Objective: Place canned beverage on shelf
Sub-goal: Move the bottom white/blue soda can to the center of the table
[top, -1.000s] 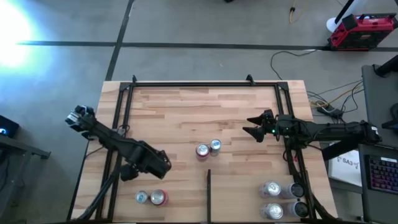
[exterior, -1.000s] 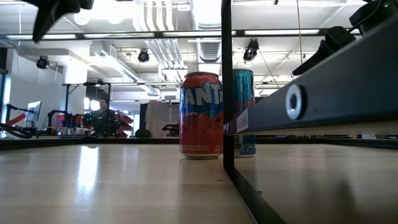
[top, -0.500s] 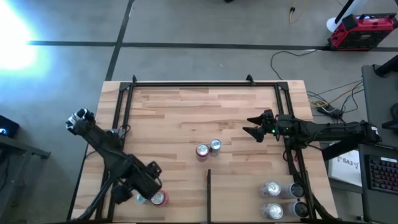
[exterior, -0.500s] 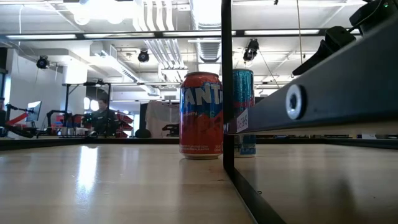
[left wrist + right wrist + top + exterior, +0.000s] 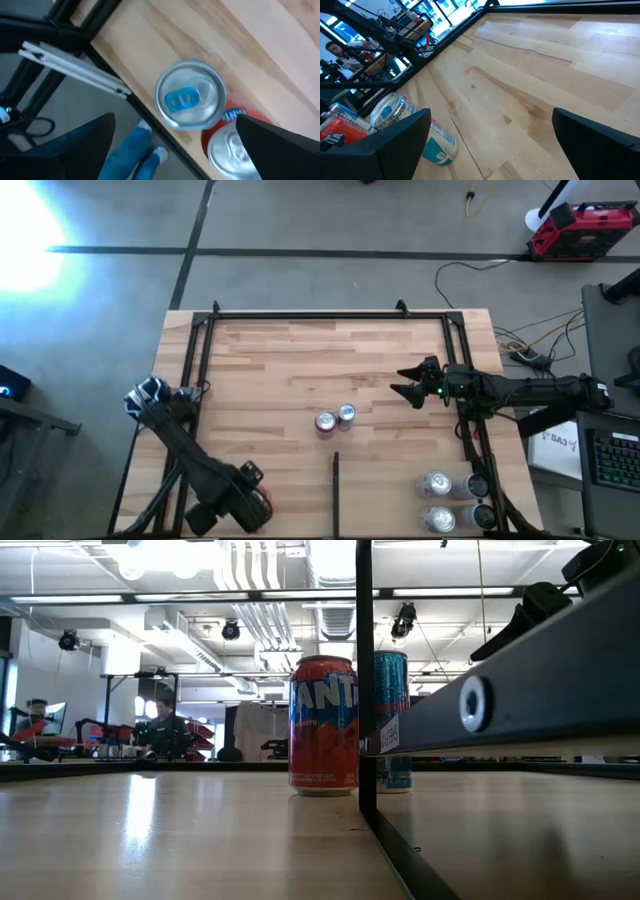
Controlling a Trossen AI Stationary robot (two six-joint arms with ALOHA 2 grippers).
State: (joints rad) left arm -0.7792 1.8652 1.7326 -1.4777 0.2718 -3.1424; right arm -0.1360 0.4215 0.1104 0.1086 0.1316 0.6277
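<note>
Here our left gripper point(image 5: 172, 137) hung spread over the blue-tabbed can point(image 5: 189, 95) (near edge); its red neighbour point(image 5: 235, 150) could topple. Right gripper point(image 5: 408, 385) waited, spread.

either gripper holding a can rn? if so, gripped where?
Nothing is held. The left gripper is open above the blue-tab can and the red can at the shelf's near-left edge. The right gripper hangs open and empty over the shelf.
</note>
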